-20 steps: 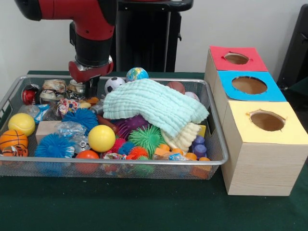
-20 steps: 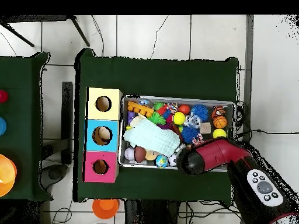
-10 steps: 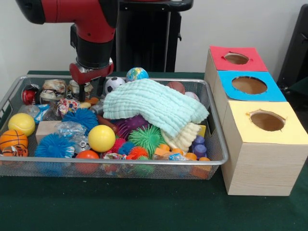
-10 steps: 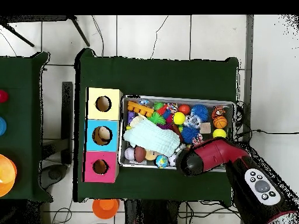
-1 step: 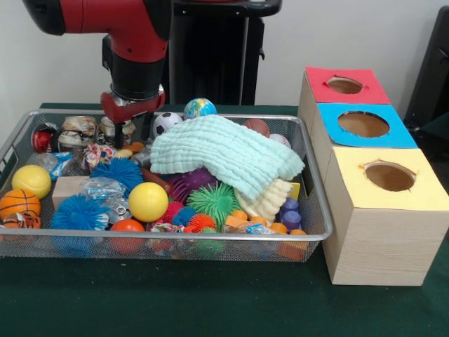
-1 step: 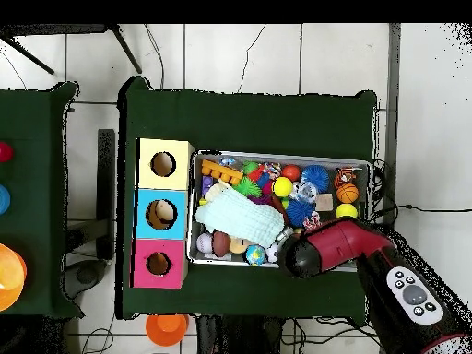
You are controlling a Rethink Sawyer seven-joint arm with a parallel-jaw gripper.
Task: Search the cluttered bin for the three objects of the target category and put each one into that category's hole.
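Front rim of the wire bin (image 5: pixel 175 237) first: orange, purple and green bits are jammed against the mesh, with an orange ball (image 5: pixel 128 227) pressed to the front wall. At the front left corner sits a little basketball (image 5: pixel 18 204), a yellow ball (image 5: pixel 31 180) just behind it, and a blue spiky ball (image 5: pixel 78 212) beside them. Nothing here is arranged; it looks like a heap meant to hide things.

Moving in, a second yellow ball (image 5: pixel 148 201) sits proud of the pile near the middle, touching a pink spiky ball (image 5: pixel 213 201). And here's the troublemaker: a pale green cloth (image 5: pixel 223 156) draped across the centre and right half, a cream cloth (image 5: pixel 269 199) poking out beneath it. I'd judge that cover is why this is a search and not a simple pick, since whatever lies under it can't be seen.

Along the far rim, a small football (image 5: pixel 165 123) and a globe ball (image 5: pixel 200 108) rest against the back wall. If balls are the target category, and I can't tell which it is, candidates lie at both the front and back of the bin.

The gripper (image 5: pixel 130 133) hangs low over the far left part of the bin, its dark fingers (image 5: pixel 119 136) dipping among crinkly wrapped packets (image 5: pixel 78 126); whether they stand apart or pinch something, I cannot tell. The overhead view only shows the red arm (image 6: pixel 336 247) covering that corner.

Off the bin's right side wait the boxes with holes: yellow box (image 5: pixel 386 175) nearest, blue box (image 5: pixel 363 124) behind it, red box (image 5: pixel 344 85) farthest.
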